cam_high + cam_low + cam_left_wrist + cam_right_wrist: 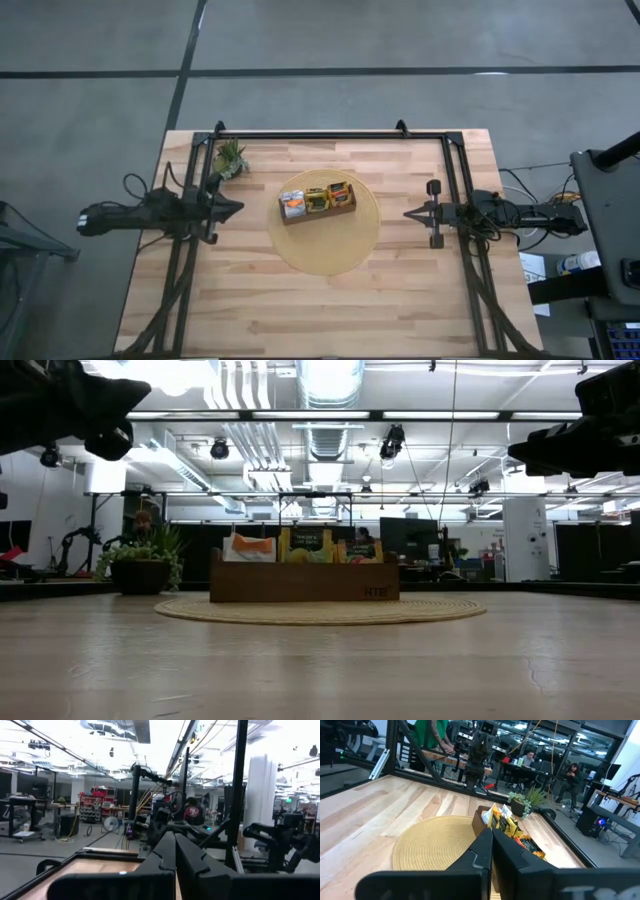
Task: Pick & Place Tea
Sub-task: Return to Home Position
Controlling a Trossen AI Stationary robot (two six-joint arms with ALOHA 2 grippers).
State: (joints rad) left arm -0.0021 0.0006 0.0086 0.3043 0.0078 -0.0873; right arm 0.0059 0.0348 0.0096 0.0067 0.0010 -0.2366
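Both arms lie level at opposite table (300, 300) sides; left pincer (238, 209) and right pincer (408, 212) closed, empty, pointing toward the tea (317, 200).

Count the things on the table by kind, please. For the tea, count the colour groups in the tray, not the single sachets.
Wooden tray: 1
Round woven mat: 1
Potted plant: 1
Tea colour groups: 3 (white-and-orange tea, yellow tea, orange tea)
Grippers, both shut, at the table's sides: 2 (left gripper, right gripper)
Total: 8

Wooden table (300, 310), round woven mat (325, 252) at centre, potted plant (230, 157) near corner
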